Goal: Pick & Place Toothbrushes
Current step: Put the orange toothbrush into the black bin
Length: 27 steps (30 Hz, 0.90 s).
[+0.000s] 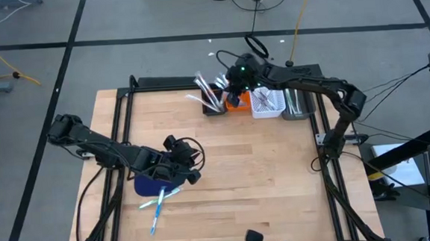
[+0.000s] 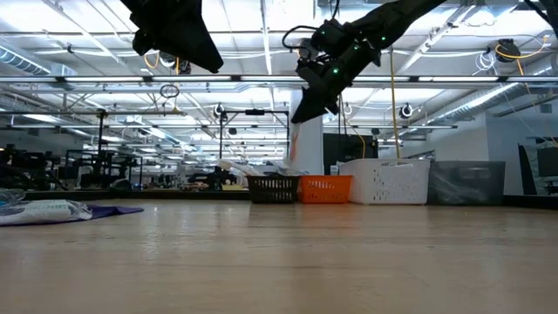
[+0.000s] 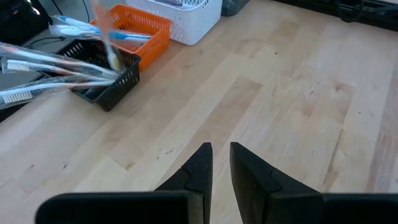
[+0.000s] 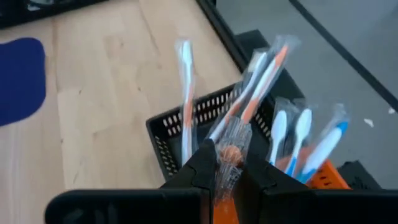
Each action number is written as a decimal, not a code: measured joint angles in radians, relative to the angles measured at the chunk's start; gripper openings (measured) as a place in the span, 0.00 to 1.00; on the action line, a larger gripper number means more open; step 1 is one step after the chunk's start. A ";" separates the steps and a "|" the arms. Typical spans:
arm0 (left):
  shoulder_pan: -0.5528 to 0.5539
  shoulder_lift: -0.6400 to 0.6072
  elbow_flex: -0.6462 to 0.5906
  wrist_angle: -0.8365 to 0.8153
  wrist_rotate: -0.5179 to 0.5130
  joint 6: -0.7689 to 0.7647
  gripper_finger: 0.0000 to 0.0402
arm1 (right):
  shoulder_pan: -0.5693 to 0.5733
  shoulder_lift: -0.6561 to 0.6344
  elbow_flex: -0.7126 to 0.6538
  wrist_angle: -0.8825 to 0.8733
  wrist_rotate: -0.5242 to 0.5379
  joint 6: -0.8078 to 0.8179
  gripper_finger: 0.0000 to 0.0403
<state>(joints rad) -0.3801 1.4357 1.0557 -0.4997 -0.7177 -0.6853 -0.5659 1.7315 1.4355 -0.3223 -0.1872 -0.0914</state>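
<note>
- Toothbrushes [image 1: 157, 205] lie loose on the counter [image 1: 249, 186] by the dark blue mat [image 1: 148, 186]; more stick out of the black bin [image 1: 214, 105].
- Right end effector [image 4: 225, 163] is clamped on a wrapped orange toothbrush [image 4: 261, 78] above the black bin.
- Left end effector [image 3: 221, 155] hangs over the mat, fingers narrow, nothing between them.
</note>
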 joint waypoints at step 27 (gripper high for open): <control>0.000 0.000 0.000 0.000 0.001 0.002 0.14 | 0.005 0.035 0.016 0.063 -0.051 -0.029 0.20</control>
<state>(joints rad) -0.3801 1.4357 1.0557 -0.4999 -0.7170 -0.6835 -0.5610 1.7660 1.4517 -0.2592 -0.2383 -0.1205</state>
